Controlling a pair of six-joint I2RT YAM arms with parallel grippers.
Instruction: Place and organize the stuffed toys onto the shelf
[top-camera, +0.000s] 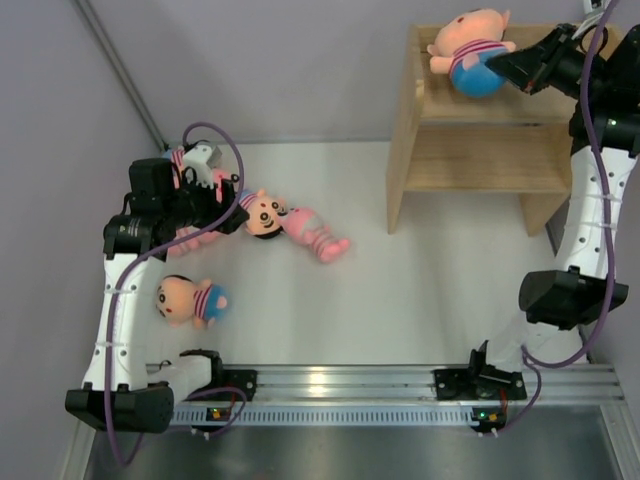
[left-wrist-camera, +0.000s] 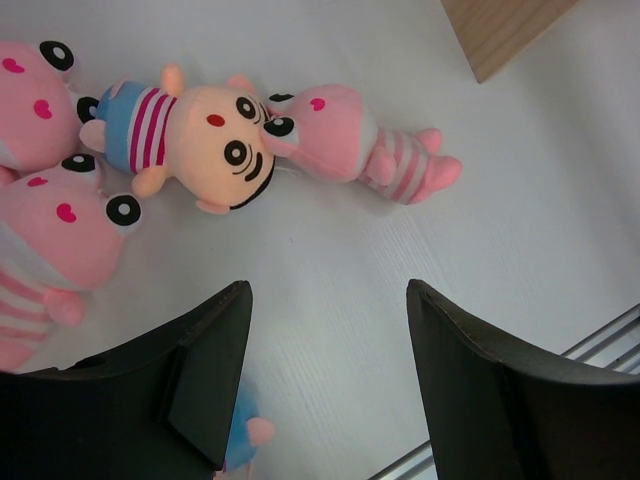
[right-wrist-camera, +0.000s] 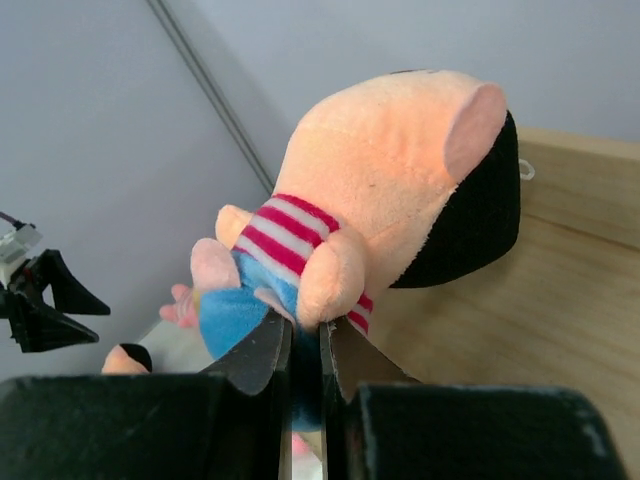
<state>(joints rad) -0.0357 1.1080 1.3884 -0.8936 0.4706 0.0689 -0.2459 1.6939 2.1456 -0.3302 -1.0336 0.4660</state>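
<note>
My right gripper (top-camera: 500, 64) is shut on a peach-faced stuffed toy (top-camera: 468, 50) with a striped shirt and blue bottom, holding it over the top of the wooden shelf (top-camera: 470, 150). In the right wrist view the fingers (right-wrist-camera: 305, 335) pinch the toy (right-wrist-camera: 390, 190) at its body, above the shelf top (right-wrist-camera: 560, 300). My left gripper (top-camera: 228, 215) is open and empty above the table (left-wrist-camera: 325, 380). Just beyond it lie a peach-faced toy (left-wrist-camera: 200, 135) and a pink toy (left-wrist-camera: 360, 145) head to head. Two more pink toys (left-wrist-camera: 45, 235) lie at its left.
Another peach-faced toy (top-camera: 190, 300) lies on the table near the left arm's base. An aluminium rail (top-camera: 340, 385) runs along the near edge. The shelf's lower corner (left-wrist-camera: 505, 30) shows at the top of the left wrist view. A grey wall stands behind.
</note>
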